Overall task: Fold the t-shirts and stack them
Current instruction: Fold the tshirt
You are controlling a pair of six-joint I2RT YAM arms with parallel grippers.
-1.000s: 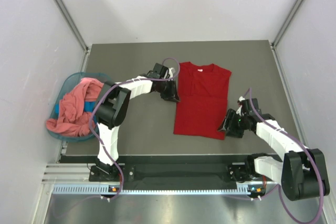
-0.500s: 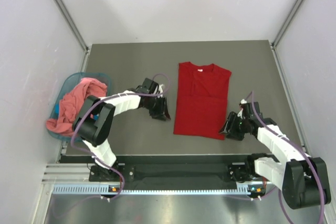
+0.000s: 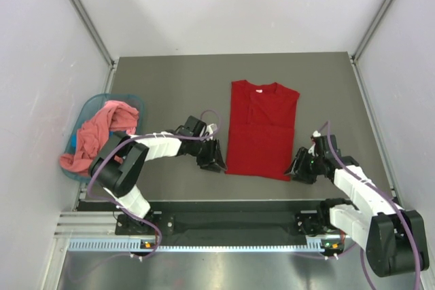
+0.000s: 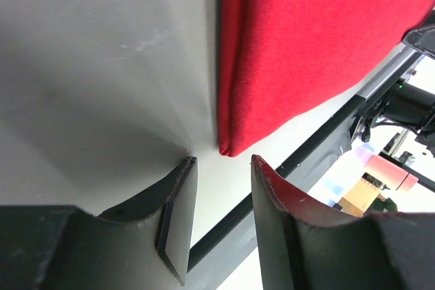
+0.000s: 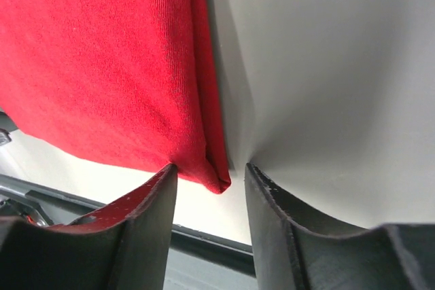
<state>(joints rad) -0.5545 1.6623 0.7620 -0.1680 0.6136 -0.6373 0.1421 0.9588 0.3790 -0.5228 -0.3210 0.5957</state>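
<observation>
Left tool [image 3: 215, 163] and right tool [image 3: 295, 170] — both parted, gripping nothing — each sit at a near corner of the red t-shirt [image 3: 262, 130], whose length runs away from them.

We see a dark grey table [image 3: 163, 79] enclosed by plain white walls [image 3: 231, 5] on three sides, with metal struts [image 3: 81, 13] rising at its far corners and soft, even light over everything.
</observation>
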